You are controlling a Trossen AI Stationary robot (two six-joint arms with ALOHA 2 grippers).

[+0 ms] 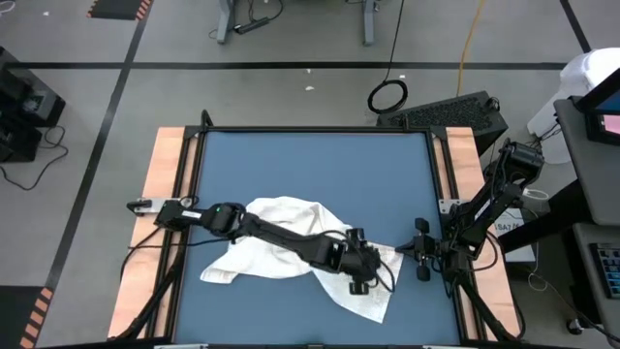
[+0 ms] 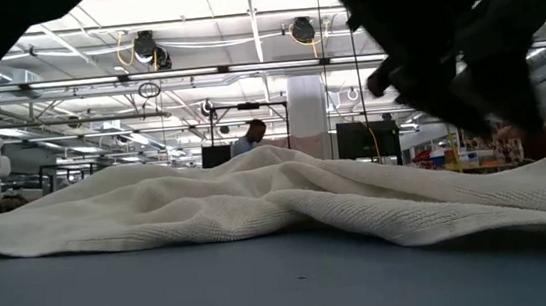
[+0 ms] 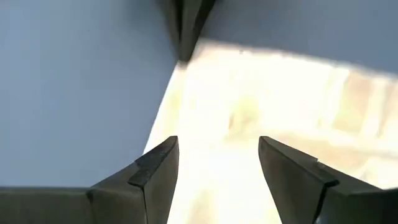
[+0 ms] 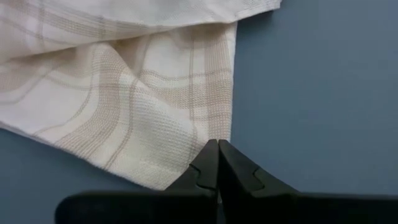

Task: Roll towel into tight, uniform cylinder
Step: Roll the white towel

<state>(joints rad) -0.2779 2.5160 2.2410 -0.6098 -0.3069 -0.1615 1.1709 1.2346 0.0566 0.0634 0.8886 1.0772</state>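
On the blue tabletop (image 1: 291, 155), the crumpled towel (image 1: 281, 237) sprawls low of centre, toward five o'clock. My left claw (image 3: 217, 165) hangs spread over it; my right claw (image 4: 217, 163), pressed together, sits beside its three-o'clock edge. Beyond lies grey floor (image 1: 291, 29).

Overhead camera looks straight down on the mat (image 1: 291, 165); a low one sights level across it into the room; both wrist cameras hang close above the towel (image 4: 124, 93), seen in all four views
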